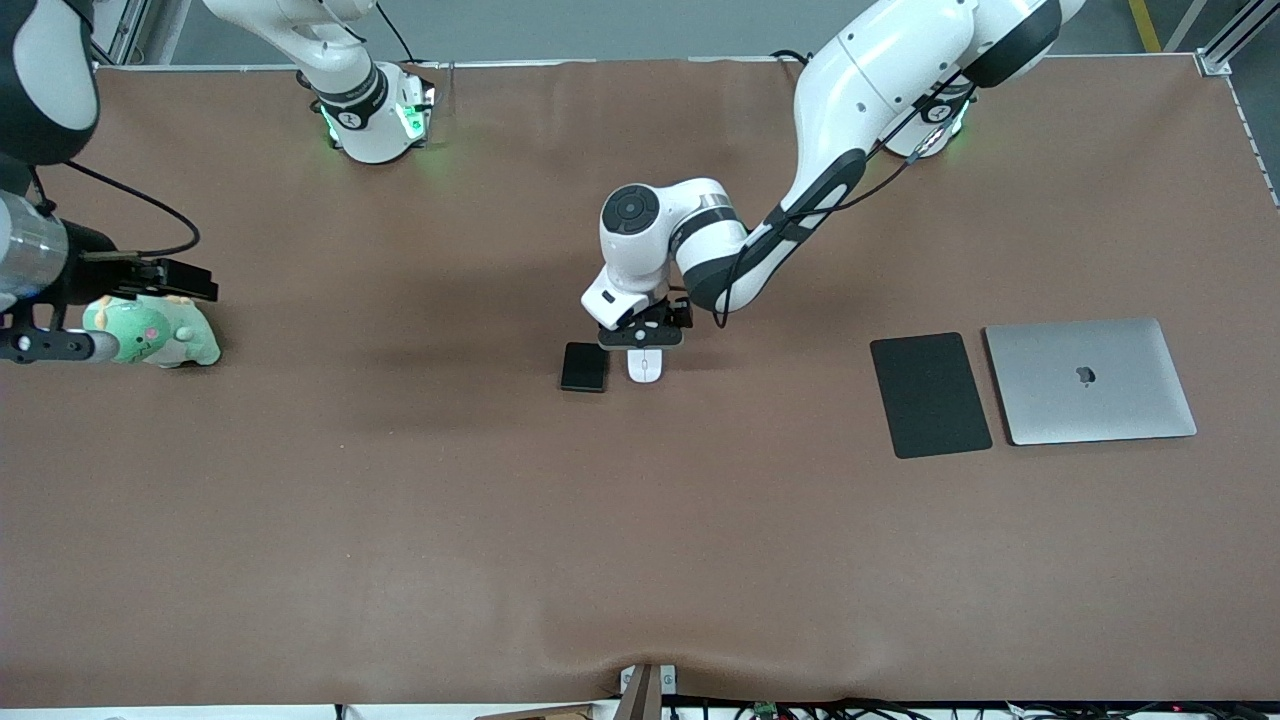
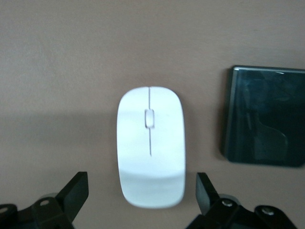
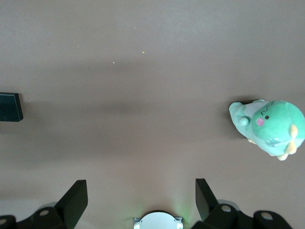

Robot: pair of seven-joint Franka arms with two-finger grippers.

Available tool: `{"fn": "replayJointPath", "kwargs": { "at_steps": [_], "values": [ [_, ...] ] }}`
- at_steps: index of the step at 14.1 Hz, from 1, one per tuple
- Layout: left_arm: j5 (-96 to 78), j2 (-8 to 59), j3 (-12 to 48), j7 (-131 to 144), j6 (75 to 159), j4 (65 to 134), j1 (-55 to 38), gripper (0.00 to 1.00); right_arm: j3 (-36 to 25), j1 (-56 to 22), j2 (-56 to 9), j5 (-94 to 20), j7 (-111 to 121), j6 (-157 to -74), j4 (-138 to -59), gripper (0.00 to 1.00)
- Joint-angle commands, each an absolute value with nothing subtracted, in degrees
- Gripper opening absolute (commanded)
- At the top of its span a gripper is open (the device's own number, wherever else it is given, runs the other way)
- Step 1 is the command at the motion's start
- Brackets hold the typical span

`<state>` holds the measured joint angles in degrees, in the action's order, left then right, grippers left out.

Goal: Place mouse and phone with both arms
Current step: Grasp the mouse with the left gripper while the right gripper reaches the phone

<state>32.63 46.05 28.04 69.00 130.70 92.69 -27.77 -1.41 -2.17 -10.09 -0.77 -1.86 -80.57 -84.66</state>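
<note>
White mouse [image 1: 646, 366] lies mid-table, touching nothing, phone [image 1: 584, 367] just beside it toward the right arm's end. Left gripper [image 2: 143, 193] hangs low over the mouse, jaws spread wide on either side, not gripping. Right gripper [image 3: 141, 200] is released, empty, over bare table near a green plush toy [image 1: 152, 333]; that arm is moving.

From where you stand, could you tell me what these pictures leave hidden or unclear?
- Front view: the left claw covers the farther end of the mouse.
- Left wrist view: the picture's edge cuts off part of the phone.
- Front view: the right claw, open, is over the green plush toy and hides part of it.
</note>
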Motion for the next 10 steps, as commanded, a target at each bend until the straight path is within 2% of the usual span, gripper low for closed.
{"fn": "replayJointPath", "kwargs": {
  "at_steps": [1,10],
  "values": [
    [35.2,47.8,26.5,70.9,132.2,90.2,-28.6,1.00,-1.5,-3.9,-11.2,-0.8,-2.2,-81.4,-84.3,1.00],
    [34.6,50.9,26.5,70.8,134.3,86.7,-28.7,1.00,-1.5,-6.0,-13.7,-4.2,-2.5,-83.3,-84.3,1.00]
  ]
}}
